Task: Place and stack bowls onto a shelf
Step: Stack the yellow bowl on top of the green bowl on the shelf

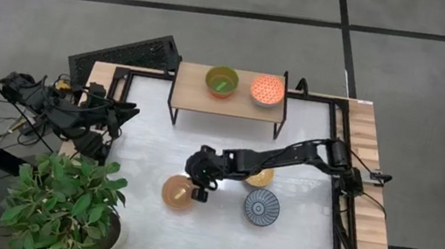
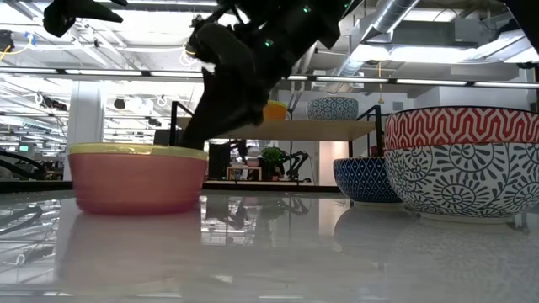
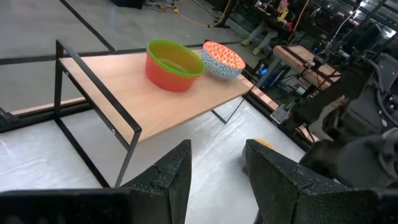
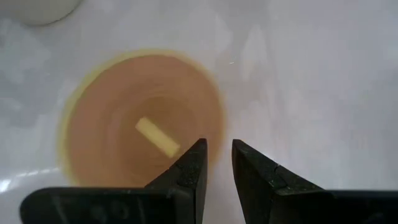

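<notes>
A pink bowl with a yellow rim and an orange-brown inside stands on the white table. My right gripper hangs over its right rim, open by a narrow gap, one finger over the inside and one outside. Whether they touch the rim, I cannot tell. A blue-grey radial-lined bowl and a yellow bowl, half under the right arm, stand nearby. The wooden shelf bears a green bowl and an orange-patterned bowl. My left gripper waits open at the table's left.
A potted plant stands at the near left corner. A black frame runs along the table's sides. A dark slab leans off the far left corner. Bare tabletop lies between shelf and bowls.
</notes>
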Tool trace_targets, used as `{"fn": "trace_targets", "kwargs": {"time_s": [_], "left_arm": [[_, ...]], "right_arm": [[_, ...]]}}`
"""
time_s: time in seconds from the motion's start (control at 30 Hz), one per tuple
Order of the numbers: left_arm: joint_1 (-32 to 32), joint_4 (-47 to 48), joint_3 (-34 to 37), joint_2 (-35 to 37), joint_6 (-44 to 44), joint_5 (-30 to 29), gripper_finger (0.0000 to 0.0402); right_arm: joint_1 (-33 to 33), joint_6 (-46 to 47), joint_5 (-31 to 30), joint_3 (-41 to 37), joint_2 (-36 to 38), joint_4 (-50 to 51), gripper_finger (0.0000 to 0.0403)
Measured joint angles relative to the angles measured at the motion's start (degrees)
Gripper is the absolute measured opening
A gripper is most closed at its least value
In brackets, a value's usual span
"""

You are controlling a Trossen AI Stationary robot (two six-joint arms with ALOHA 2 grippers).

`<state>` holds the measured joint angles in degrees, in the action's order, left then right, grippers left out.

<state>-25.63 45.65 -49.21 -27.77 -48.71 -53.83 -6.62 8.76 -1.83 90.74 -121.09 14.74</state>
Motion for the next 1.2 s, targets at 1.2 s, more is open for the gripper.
{"fn": "trace_targets", "kwargs": {"time_s": [1.2], "left_arm": [[0.0, 0.2, 0.0, 0.0, 0.9, 0.7, 0.0135]], "right_arm": [[0.1, -0.1, -0.7, -0.1, -2.7, 0.4, 0.0092]]}}
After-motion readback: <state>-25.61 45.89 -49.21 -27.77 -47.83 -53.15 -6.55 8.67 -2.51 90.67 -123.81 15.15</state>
